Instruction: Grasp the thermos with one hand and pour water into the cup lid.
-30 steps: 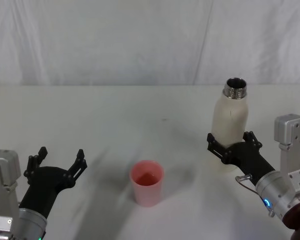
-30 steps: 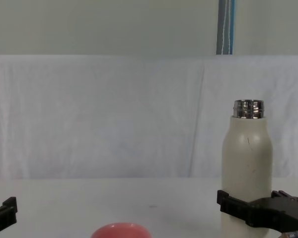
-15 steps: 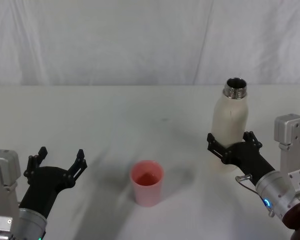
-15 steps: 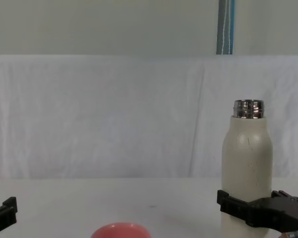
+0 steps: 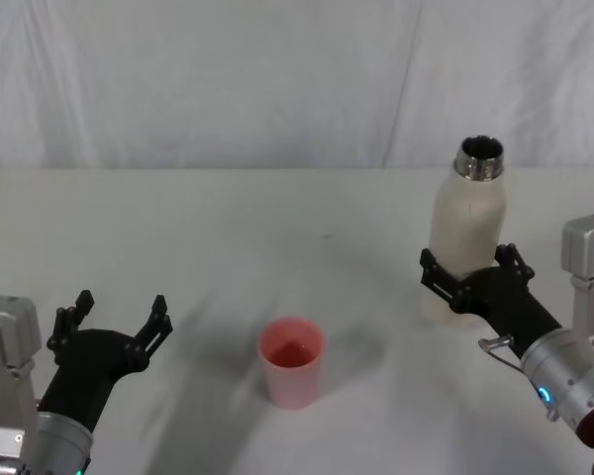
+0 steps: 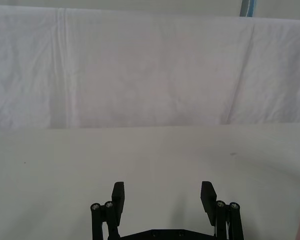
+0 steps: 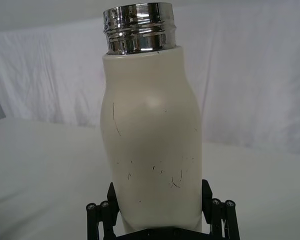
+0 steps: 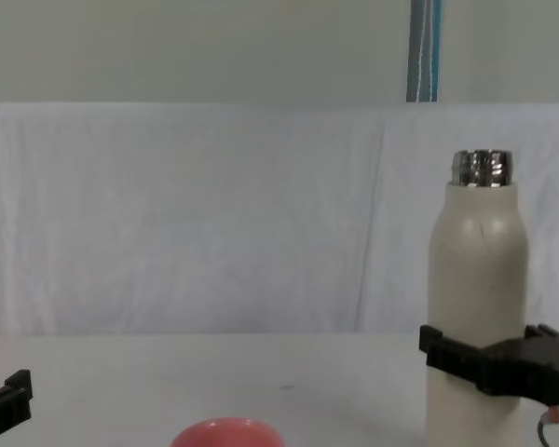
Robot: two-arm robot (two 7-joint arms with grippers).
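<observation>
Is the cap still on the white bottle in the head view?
No, the bottle held by the right gripper has a bare steel neck with an open dark mouth and no cap on it.

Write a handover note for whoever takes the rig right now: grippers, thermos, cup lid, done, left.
Right gripper: holding the thermos low on its body, thermos upright, cap off, at the table's right.
Left gripper: open, idle at near left, holding nothing.
Cup lid: upright at centre front, between the arms and apart from both.
Done: grasp made.
Left: carry the thermos over the cup lid, tilt and pour.
</observation>
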